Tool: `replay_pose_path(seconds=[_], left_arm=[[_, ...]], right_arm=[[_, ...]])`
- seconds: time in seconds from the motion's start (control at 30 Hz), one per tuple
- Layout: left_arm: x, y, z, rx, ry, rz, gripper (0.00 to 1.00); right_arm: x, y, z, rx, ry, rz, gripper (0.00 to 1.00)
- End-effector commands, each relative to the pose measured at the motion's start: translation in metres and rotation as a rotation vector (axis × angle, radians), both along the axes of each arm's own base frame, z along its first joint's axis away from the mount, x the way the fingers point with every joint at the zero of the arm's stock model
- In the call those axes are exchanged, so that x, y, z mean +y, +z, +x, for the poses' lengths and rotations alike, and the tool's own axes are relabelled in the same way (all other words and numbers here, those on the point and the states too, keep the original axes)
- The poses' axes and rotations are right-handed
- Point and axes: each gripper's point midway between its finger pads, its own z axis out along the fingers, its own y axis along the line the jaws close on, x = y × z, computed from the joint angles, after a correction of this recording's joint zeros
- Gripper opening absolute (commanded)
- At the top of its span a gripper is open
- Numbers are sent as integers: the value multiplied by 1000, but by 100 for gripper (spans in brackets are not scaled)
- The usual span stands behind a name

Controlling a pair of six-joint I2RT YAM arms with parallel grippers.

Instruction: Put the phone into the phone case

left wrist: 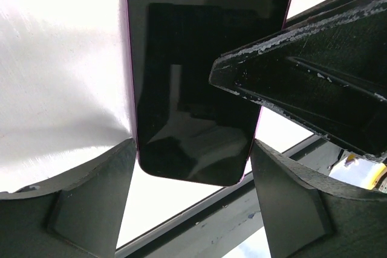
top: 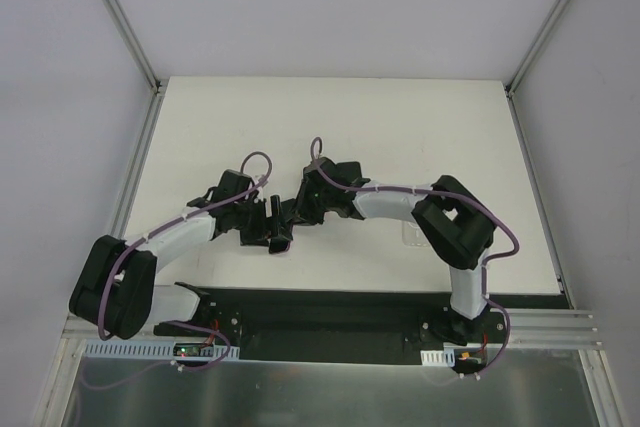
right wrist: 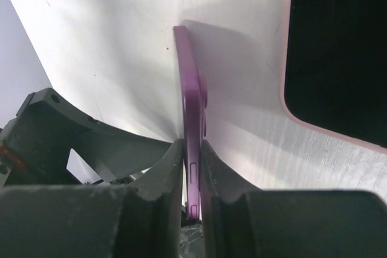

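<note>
The phone (left wrist: 187,89) has a glossy black screen and a purple edge. It stands on end over the white table, seen edge-on in the right wrist view (right wrist: 192,119). My left gripper (left wrist: 193,143) spans its width, a fingertip against each long side near the lower corners. My right gripper (right wrist: 192,149) is shut on its front and back faces, and one of its fingers (left wrist: 302,83) lies across the screen. The phone case (right wrist: 338,46), pale pink at the rim and flat black inside, lies flat on the table to the right. From above, both grippers (top: 272,232) (top: 298,212) meet mid-table.
White table (top: 400,127) stretches beyond the arms, walled at the sides and back by grey panels and metal posts (top: 120,17). A black rail (top: 330,312) runs along the near edge, also visible under the phone (left wrist: 242,222). The right arm's elbow (top: 455,227) sits low over the table.
</note>
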Motion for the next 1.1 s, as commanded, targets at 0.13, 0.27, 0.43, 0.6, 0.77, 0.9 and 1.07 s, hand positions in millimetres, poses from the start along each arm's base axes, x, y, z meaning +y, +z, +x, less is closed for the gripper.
replay_pose_path(seconds=[0.13, 0.27, 0.43, 0.6, 0.77, 0.9, 1.07], left_arm=[[-13, 33, -6, -52, -36, -98, 95], [-20, 65, -4, -132, -60, -173, 99], [-24, 95, -7, -203, -91, -223, 99], [-14, 105, -11, -247, -104, -173, 99], [-10, 105, -15, -259, -112, -157, 99], [-4, 102, -9, -272, -88, -113, 99], [-1, 107, -5, -291, -78, -87, 99]], right_arm=[[-17, 57, 9, -160, 34, -33, 1], [-47, 86, 23, -261, 33, -90, 1], [-98, 115, 29, -318, 16, -139, 1], [-205, 124, 43, -358, -27, -377, 1], [-321, 129, 54, -332, -151, -643, 1], [-361, 120, 56, -264, -172, -702, 1], [-372, 95, 64, -174, -127, -716, 1]])
